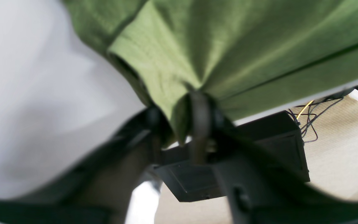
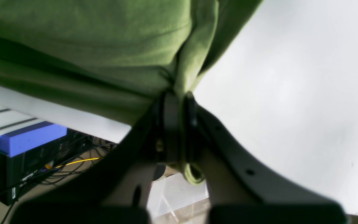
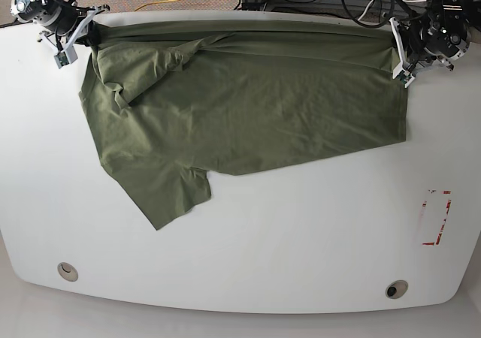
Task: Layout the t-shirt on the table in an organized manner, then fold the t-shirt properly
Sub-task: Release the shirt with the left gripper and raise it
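White and glossy, the table (image 3: 248,255) fills the base view, with cables and floor showing beyond its far edge. On it the t-shirt (image 3: 248,105) lies spread across the far half, its long top edge pulled taut along the 12 o'clock rim, one sleeve (image 3: 169,195) trailing toward 7 o'clock and loose wrinkles bunched near 10 o'clock. At 10 o'clock the right gripper (image 3: 75,34) is clamped on one end of that taut edge; its wrist view shows cloth pinched between closed jaws. At 2 o'clock the left gripper (image 3: 402,52) pinches the other end the same way, fabric fanning out from its closed jaws in its own wrist view. A red tape rectangle (image 3: 436,218) sits bare at 4 o'clock. By my judgement the laying-out step is underway, not the folding. Next, both arms likely need to release the shirt's top edge and move away, leaving the shirt where it lies.
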